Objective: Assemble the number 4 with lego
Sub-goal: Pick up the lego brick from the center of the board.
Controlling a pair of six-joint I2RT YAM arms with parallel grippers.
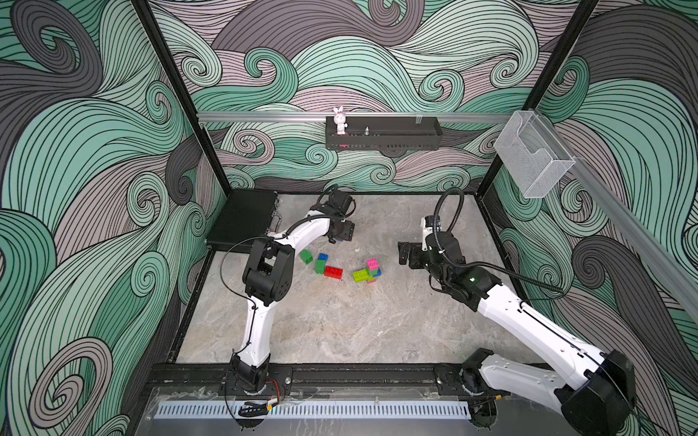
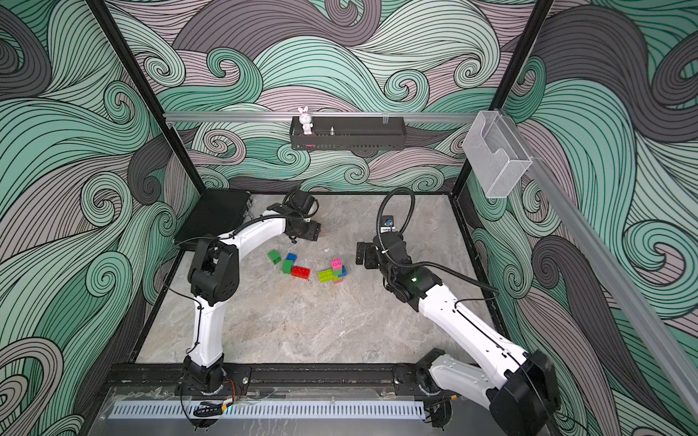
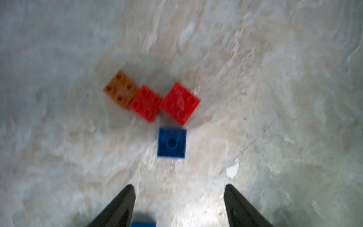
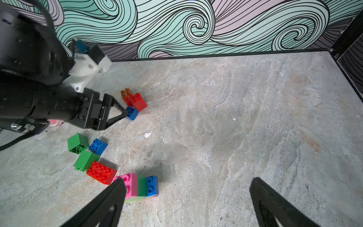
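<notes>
Through the left wrist camera I see my left gripper point(image 3: 179, 188) open above the table. A blue lego brick point(image 3: 171, 142) lies upside down just ahead of the fingertips, untouched. Beyond it sit two red bricks point(image 3: 180, 103) and an orange one point(image 3: 120, 88). The right wrist view shows that gripper point(image 4: 122, 113) right beside the blue brick point(image 4: 132, 113). My right gripper point(image 4: 187, 186) is open and empty, next to a joined pink, green and blue stack point(image 4: 137, 184). Loose green point(image 1: 306, 256), blue point(image 1: 323, 257) and red point(image 1: 334, 272) bricks lie mid-table.
A black case point(image 1: 243, 222) lies at the back left corner. On the back wall a black shelf point(image 1: 383, 145) carries a rabbit figure point(image 1: 340, 120). A clear bin point(image 1: 532, 158) hangs on the right rail. A white scrap point(image 4: 147, 135) lies on the table.
</notes>
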